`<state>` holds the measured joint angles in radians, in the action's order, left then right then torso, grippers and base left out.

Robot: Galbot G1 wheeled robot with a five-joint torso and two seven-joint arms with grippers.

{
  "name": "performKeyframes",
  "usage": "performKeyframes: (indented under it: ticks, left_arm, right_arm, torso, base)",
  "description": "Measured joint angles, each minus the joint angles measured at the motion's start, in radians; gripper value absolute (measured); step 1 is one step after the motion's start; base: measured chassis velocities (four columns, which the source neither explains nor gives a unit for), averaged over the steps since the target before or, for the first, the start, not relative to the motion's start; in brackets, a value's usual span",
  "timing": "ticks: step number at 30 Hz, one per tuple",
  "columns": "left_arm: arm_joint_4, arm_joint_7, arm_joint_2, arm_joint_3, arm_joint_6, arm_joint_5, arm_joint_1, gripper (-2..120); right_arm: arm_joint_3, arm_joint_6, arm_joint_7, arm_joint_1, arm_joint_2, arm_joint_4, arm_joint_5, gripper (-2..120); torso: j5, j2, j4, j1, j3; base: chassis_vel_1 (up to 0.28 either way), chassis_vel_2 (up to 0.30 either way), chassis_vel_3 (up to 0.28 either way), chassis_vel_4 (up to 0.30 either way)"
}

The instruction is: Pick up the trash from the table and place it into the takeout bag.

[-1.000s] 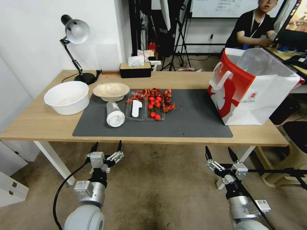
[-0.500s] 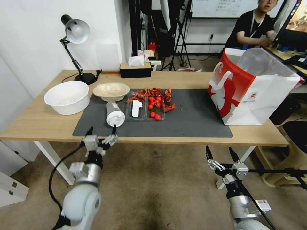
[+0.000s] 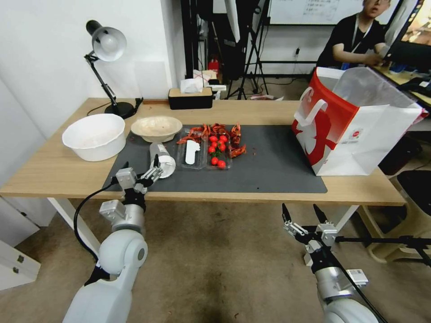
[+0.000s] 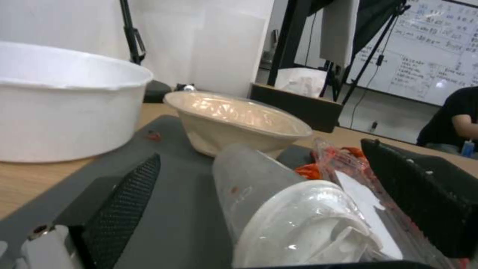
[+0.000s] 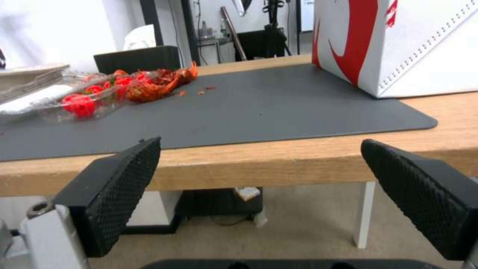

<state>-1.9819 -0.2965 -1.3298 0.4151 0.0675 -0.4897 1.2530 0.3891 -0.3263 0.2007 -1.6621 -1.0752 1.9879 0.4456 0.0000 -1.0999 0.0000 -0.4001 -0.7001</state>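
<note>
A clear cup with a white lid (image 3: 160,159) lies on its side on the dark mat (image 3: 269,170) of the table (image 3: 54,172). My left gripper (image 3: 140,162) hovers open over the mat's front edge, just short of the cup; in the left wrist view the cup's lid (image 4: 298,224) faces me between the black fingers (image 4: 124,194). Behind it stand a shallow beige bowl (image 3: 156,128) and a clear tray (image 3: 202,154) with red tomatoes and shell scraps (image 3: 217,132). The takeout bag (image 3: 354,121) stands open at the right. My right gripper (image 3: 300,211) hangs open below the table's front edge.
A large white bowl (image 3: 94,136) sits left of the mat. A desk lamp (image 3: 105,49) and a black tissue box (image 3: 190,98) stand along the back edge. Bare mat lies between the tray and the bag (image 5: 408,45).
My left arm rose from below the table edge and moved forward over the mat's front edge, close to the lying cup. The right gripper sank slightly.
</note>
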Motion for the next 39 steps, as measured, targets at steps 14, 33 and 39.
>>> performKeyframes:
  ticks: [14, 33, 39]
  left_arm:
    - [0.025, -0.039, 0.011, -0.042, 0.047, -0.085, -0.057, 100]
    - [0.115, -0.089, -0.012, -0.093, 0.110, 0.016, -0.122, 100]
    - [0.133, -0.110, -0.012, -0.094, 0.130, 0.037, -0.128, 100]
  right_arm:
    - [0.002, 0.008, 0.012, 0.004, 0.003, -0.006, -0.007, 100]
    - [0.006, 0.009, 0.017, -0.001, -0.002, -0.018, -0.014, 100]
    - [0.007, 0.009, 0.018, 0.000, -0.003, -0.023, -0.014, 100]
  torso:
    - [0.0000, 0.000, 0.0000, 0.000, 0.000]
    - [0.0000, 0.000, -0.0001, 0.000, 0.000]
    - [0.0000, 0.000, 0.0000, 0.000, 0.000]
  base:
    - [0.000, 0.000, 0.000, 0.000]
    - [0.000, 0.000, 0.000, 0.000]
    - [0.000, 0.000, 0.000, 0.000]
